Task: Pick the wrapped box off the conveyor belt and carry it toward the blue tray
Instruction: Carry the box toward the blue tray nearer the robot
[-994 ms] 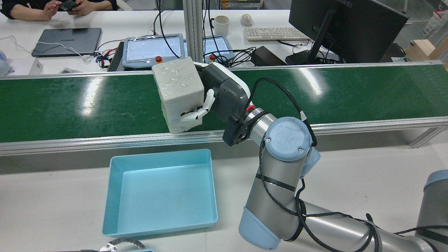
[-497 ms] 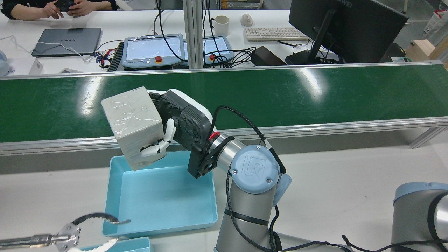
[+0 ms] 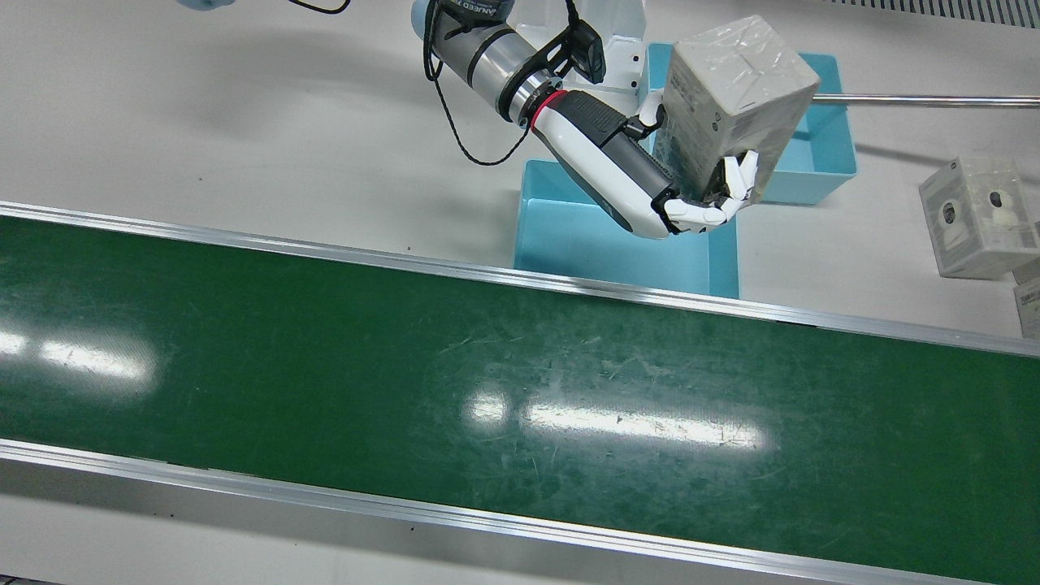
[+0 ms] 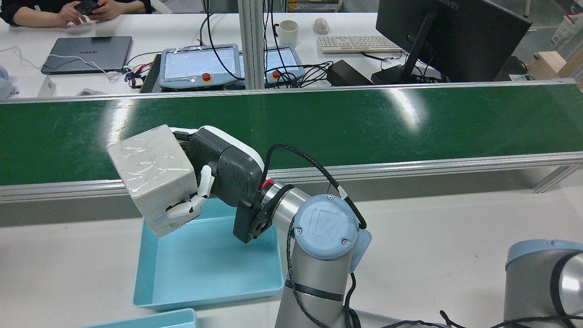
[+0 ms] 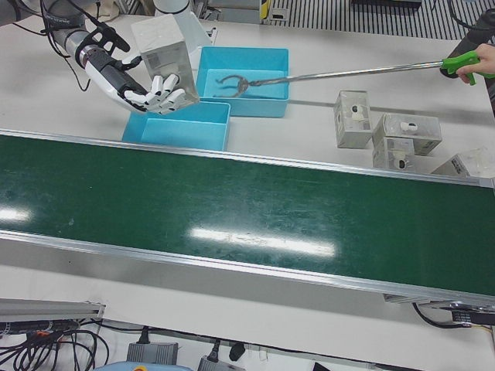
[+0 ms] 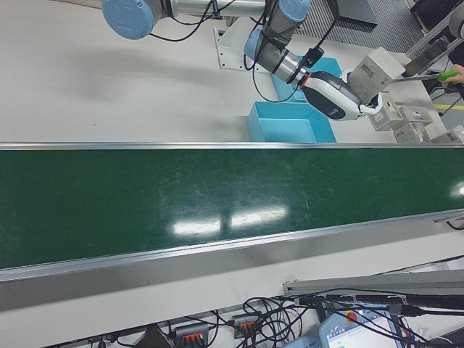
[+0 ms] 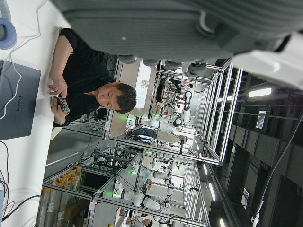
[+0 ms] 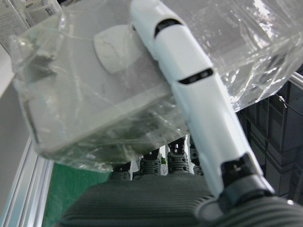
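The wrapped box [image 4: 152,177] hangs tilted in the air above the near-belt corner of the blue tray [image 4: 209,269], clear of the green conveyor belt [image 4: 364,123]. The right hand [image 4: 214,175] grasps it from the side, white fingers [image 4: 184,207] curled round its lower faces. The tray rests on the white desk [image 4: 455,237]. The left hand is open and empty.

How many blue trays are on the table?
2. One blue tray sits beside the green belt, under the box the right hand holds. The other tray sits just behind it, farther from the belt.
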Available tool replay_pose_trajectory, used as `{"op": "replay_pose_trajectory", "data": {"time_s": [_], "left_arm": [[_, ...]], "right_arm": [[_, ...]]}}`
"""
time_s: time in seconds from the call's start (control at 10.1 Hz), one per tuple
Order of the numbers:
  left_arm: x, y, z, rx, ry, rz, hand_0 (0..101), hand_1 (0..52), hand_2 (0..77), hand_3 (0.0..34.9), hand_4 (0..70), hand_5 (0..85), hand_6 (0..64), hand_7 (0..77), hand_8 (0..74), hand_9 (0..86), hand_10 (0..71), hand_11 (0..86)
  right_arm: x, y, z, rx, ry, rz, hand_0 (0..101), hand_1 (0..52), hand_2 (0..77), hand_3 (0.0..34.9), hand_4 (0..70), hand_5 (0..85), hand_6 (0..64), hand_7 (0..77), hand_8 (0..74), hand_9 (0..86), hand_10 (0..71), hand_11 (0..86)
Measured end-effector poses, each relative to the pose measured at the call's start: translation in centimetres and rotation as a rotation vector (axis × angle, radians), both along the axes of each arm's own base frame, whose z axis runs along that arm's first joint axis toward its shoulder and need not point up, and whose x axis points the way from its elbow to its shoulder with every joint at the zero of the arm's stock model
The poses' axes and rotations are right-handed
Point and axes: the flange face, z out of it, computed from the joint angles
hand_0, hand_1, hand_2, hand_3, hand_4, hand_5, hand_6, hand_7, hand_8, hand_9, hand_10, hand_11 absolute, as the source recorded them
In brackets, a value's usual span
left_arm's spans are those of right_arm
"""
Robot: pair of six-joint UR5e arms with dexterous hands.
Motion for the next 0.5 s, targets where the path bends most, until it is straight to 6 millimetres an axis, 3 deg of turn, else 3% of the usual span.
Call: {"op": "replay_pose_trajectory", "data": {"time_s": [0.1, 0.2, 0.3, 0.4, 0.5], "left_arm": [[0.0, 0.0, 0.0, 0.0, 0.0, 0.0, 0, 0.0, 1.1, 0.0, 0.0, 1.1, 0.5, 0.0, 0.5, 0.0, 0.0, 0.5], [0.0, 0.0, 0.0, 0.0, 0.0, 0.0, 0, 0.0, 1.1, 0.0, 0.0, 1.1, 0.5, 0.0, 0.5, 0.0, 0.0, 0.5], [0.0, 0.0, 0.0, 0.0, 0.0, 0.0, 0, 0.0, 0.5, 0.0, 0.0, 1.1, 0.5, 0.5, 0.5, 0.0, 0.5, 0.5], [0.0, 0.0, 0.0, 0.0, 0.0, 0.0, 0, 0.0, 0.5, 0.0, 0.0, 1.1, 0.5, 0.5, 0.5, 0.0, 0.5, 0.5], [0.0, 0.0, 0.0, 0.0, 0.0, 0.0, 0, 0.0, 0.5, 0.0, 0.0, 1.1, 0.5, 0.5, 0.5, 0.0, 0.5, 0.5]], "right_arm": [[-0.05, 0.07, -0.27, 0.007, -0.005, -0.01, 55, 20.7, 21.3, 6.7, 14.2, 41.5, 31.1, 16.4, 27.3, 5.4, 2.7, 24.0], [-0.07, 0.11, -0.43, 0.011, -0.007, -0.015, 55, 20.7, 21.3, 6.7, 14.2, 41.5, 31.1, 16.4, 27.3, 5.4, 2.7, 24.0], [-0.06, 0.13, -0.52, 0.013, -0.009, -0.017, 50, 10.4, 16.9, 11.4, 15.8, 29.5, 19.6, 13.1, 10.4, 2.7, 0.0, 9.3], [-0.05, 0.14, -0.55, 0.013, -0.009, -0.018, 50, 10.4, 16.9, 11.4, 15.8, 29.5, 19.6, 13.1, 10.4, 2.7, 0.0, 9.3], [0.03, 0.11, -0.57, 0.012, -0.012, -0.019, 49, 13.1, 1.6, 10.9, 15.3, 27.3, 10.4, 16.4, 2.7, 6.0, 0.0, 1.1]]}}
